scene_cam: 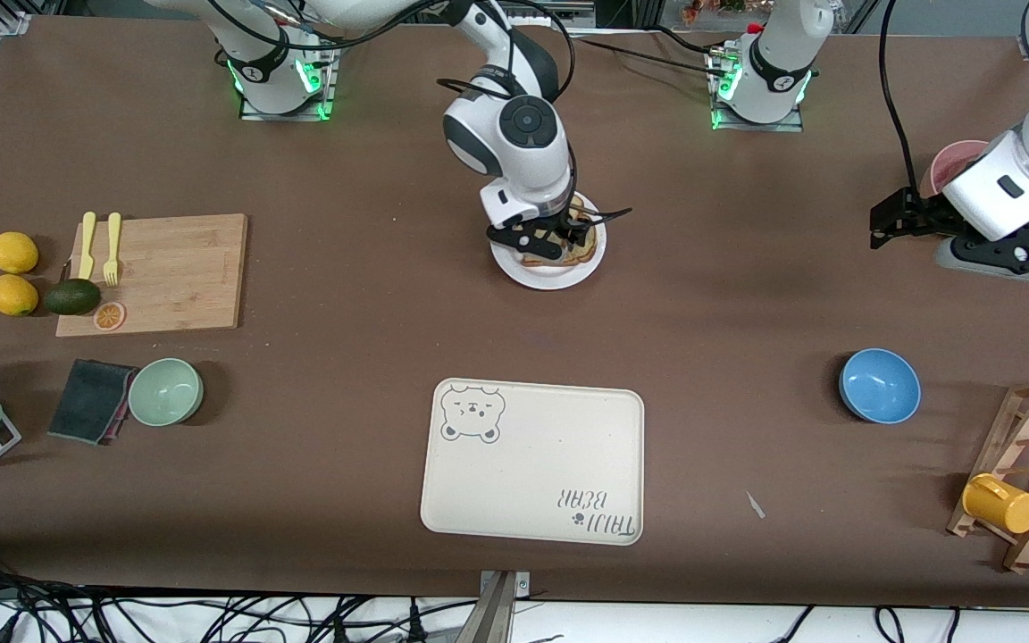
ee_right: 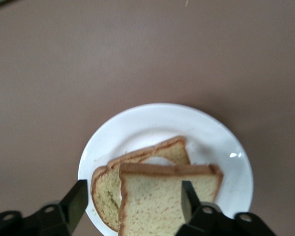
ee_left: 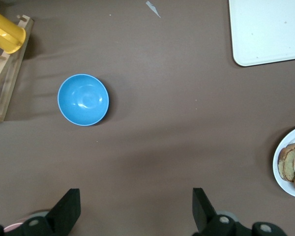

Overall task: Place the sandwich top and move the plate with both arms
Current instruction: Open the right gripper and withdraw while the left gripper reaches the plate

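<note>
On the plate (ee_right: 221, 142): sandwich top (ee_right: 162, 196) laid; right gripper (ee_right: 132, 201) jaws spread astride it, unclamped. Left gripper (ee_left: 135, 209) waits, jaws wide, empty. Plate move pending.

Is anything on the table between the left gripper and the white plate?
Nothing visible. The left gripper hangs open toward its end of the table, and only bare tabletop lies between it and the plate under the right gripper.
</note>
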Robot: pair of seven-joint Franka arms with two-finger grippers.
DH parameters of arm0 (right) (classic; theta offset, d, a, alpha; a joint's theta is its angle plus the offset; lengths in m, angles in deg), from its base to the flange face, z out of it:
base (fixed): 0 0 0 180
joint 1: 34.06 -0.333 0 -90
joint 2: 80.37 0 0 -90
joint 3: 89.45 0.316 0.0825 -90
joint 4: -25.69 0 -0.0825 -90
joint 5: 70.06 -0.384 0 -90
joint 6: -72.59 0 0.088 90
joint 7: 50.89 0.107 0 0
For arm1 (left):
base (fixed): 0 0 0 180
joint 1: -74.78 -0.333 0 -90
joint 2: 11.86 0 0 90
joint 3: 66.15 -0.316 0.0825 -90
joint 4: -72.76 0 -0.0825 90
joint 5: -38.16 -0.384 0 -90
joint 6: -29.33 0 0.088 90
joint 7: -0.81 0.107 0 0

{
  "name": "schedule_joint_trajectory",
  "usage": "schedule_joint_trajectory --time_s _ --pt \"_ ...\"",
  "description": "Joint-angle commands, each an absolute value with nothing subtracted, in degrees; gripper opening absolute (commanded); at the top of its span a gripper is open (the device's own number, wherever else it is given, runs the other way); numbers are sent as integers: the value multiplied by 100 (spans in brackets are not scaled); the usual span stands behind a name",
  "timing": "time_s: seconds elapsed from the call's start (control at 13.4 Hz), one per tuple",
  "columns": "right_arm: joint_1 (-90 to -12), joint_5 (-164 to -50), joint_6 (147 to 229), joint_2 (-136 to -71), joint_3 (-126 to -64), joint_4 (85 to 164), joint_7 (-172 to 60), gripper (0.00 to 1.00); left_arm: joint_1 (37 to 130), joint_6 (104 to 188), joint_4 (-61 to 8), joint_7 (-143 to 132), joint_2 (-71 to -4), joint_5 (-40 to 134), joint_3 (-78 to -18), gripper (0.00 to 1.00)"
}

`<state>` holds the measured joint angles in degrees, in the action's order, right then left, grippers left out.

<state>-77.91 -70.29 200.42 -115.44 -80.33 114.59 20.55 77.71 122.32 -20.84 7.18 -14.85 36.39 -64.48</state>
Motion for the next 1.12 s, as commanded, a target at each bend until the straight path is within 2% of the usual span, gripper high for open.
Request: schedule_joint_trajectory --time_s 0.0,0.37,0.52,0.67,1.04 --pt "-7241 -7024 19049 -10738 -7987 11533 1156 100 7865 11917 -1953 872 -1678 3885 -6413 100" --pt "-5931 -7041 17230 -9428 -8048 11692 -1445 100 7891 11275 -2207 899 -2160 5615 -6326 100" --pt "-5780 -7041 16622 -9006 -8494 11700 -2447 100 7917 11326 -2217 907 -2503 5802 -6028 100" --pt "-5483 -7068 16401 -8654 -8751 11744 -3397 100 7917 11502 -2217 1187 -2854 6300 -5824 100" --pt "-4323 -7120 15890 -8117 -8751 11744 -5006 100 7987 12054 -2260 2401 -3663 7015 -5772 100"
